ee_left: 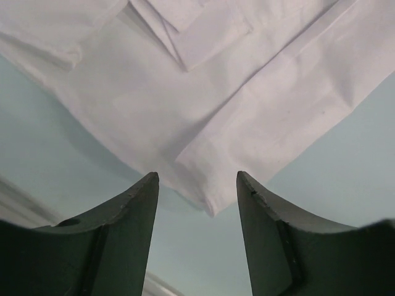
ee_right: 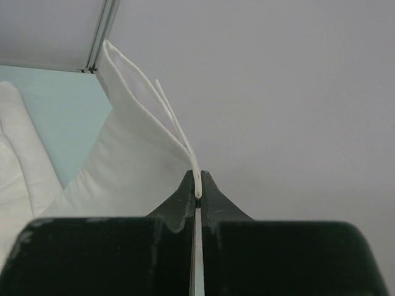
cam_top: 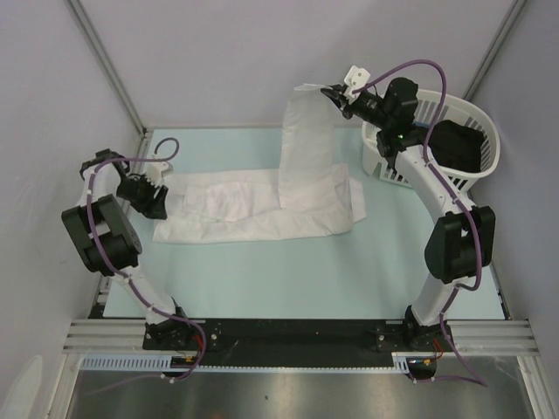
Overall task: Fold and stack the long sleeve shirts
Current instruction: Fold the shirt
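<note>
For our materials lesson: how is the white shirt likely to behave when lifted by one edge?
Probably floppy: the shirt hangs as a limp panel from the right fingers while the rest lies on the table. Likely light: a thin pinched edge carries the raised part. It seems to crease easily; wrinkles cross the flat part.
</note>
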`<state>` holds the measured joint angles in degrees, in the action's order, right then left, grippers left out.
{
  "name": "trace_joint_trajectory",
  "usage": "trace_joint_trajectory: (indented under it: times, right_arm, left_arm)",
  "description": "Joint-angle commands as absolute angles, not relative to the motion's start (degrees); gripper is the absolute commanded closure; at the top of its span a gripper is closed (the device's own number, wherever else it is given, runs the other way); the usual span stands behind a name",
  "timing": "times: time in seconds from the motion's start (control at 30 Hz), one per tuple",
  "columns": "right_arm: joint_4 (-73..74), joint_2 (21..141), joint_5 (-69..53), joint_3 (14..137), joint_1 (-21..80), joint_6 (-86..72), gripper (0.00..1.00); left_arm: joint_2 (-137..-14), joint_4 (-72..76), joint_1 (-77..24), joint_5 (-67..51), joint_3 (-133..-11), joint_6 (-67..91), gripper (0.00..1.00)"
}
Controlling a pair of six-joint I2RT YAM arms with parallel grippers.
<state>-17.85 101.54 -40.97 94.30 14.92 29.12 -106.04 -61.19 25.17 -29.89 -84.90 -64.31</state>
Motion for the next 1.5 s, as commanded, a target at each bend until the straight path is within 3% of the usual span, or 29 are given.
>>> trace_joint_trajectory:
  times: [0.0, 0.1, 0.27, 0.4, 0.53, 0.63, 0.67, 0.87, 0.93, 1.03, 1.07, 1.23, 1.3, 1.47]
  right_arm:
    - [-19.2, 97.3, -41.2, 93.7, 15.1, 31.8, 1.00]
    - [-18.5, 96.6, -41.2, 92.8, 15.2, 32.3, 1.00]
    - [-18.8, 96.0, -40.9, 91.8, 15.1, 32.3, 1.00]
    - [-19.0, 96.0, -41.0, 91.7, 15.4, 32.3, 1.00]
    - [-20.1, 96.7, -40.8, 91.4, 15.6, 32.4, 1.00]
    - [-20.6, 96.9, -40.9, 91.5, 15.9, 32.2, 1.00]
    - [-20.7, 97.1, -41.0, 91.5, 15.9, 32.2, 1.00]
    - [-21.4, 98.1, -41.6, 91.6, 17.3, 31.4, 1.00]
    - [-21.6, 98.5, -41.5, 91.8, 18.0, 30.4, 1.00]
    - [-21.0, 99.5, -41.1, 91.9, 20.2, 28.6, 1.00]
    - [-20.0, 99.6, -40.3, 92.0, 20.8, 28.3, 1.00]
    - [-16.8, 101.1, -34.5, 92.5, 25.4, 26.9, 1.00]
    - [-16.6, 101.6, -33.3, 92.7, 26.6, 25.8, 1.00]
    - [-15.5, 103.8, -31.6, 94.2, 28.4, 22.6, 1.00]
  left_arm:
    - [-109.7, -61.1, 24.0, -31.7, -86.1, -57.8, 0.41]
    - [-111.1, -58.3, 23.3, -28.1, -85.7, -55.6, 0.50]
    - [-113.1, -58.3, 22.9, -25.9, -86.2, -54.9, 0.88]
    - [-111.7, -57.2, 22.9, -26.4, -85.5, -54.5, 1.00]
    - [-111.5, -53.8, 22.9, -23.6, -82.7, -52.4, 1.00]
    - [-111.8, -51.7, 22.7, -21.4, -81.3, -50.8, 0.83]
    - [-111.7, -51.7, 22.7, -21.5, -81.4, -50.4, 0.67]
    - [-102.2, -49.0, 21.7, -33.6, -85.1, -48.1, 0.36]
    - [-97.6, -46.1, 19.9, -37.2, -87.9, -46.1, 0.31]
    - [-95.0, -42.3, 13.7, -36.3, -93.4, -43.5, 0.16]
    - [-94.7, -41.5, 10.8, -35.4, -95.1, -42.1, 0.01]
    - [-96.8, -34.5, 6.6, -37.7, -107.8, -19.5, 0.00]
    - [-98.3, -35.2, 6.7, -50.7, -111.3, -21.2, 0.00]
    - [-99.3, -35.3, -1.2, -51.2, -116.6, -26.4, 0.01]
